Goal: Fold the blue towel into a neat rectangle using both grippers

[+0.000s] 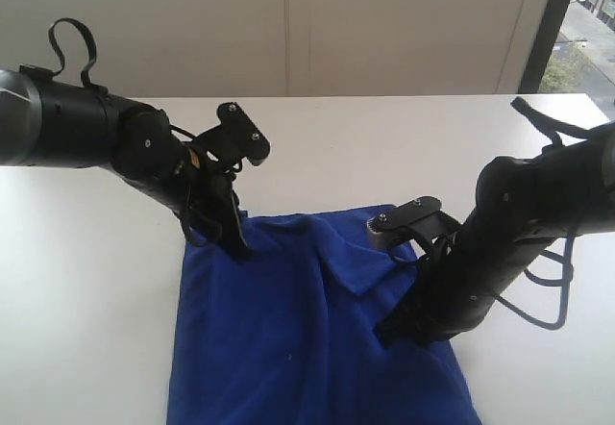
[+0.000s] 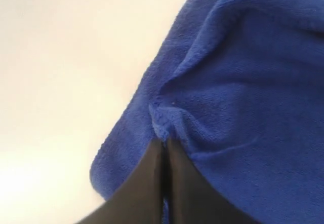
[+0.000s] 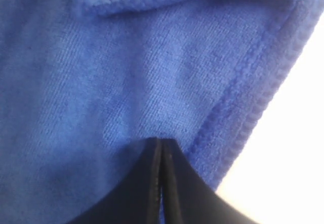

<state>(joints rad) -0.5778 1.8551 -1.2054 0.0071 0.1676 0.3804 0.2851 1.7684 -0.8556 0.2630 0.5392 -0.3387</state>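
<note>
The blue towel (image 1: 288,348) lies rumpled on the white table (image 1: 384,146) and runs off the near edge of the exterior view. At the towel's far left corner my left gripper (image 1: 238,245) points down, its fingers shut on a bunched ridge of cloth (image 2: 164,142). My right gripper (image 1: 389,331) presses into the towel close to its right hem, below a corner that is folded over. Its fingers are shut. The hemmed edge (image 3: 243,127) runs just beside them.
Bare white table surrounds the towel on the left, far and right sides. A pale wall (image 1: 288,21) stands behind the table, with a window (image 1: 586,21) at the far right. Loose black cables (image 1: 553,290) hang from the right arm.
</note>
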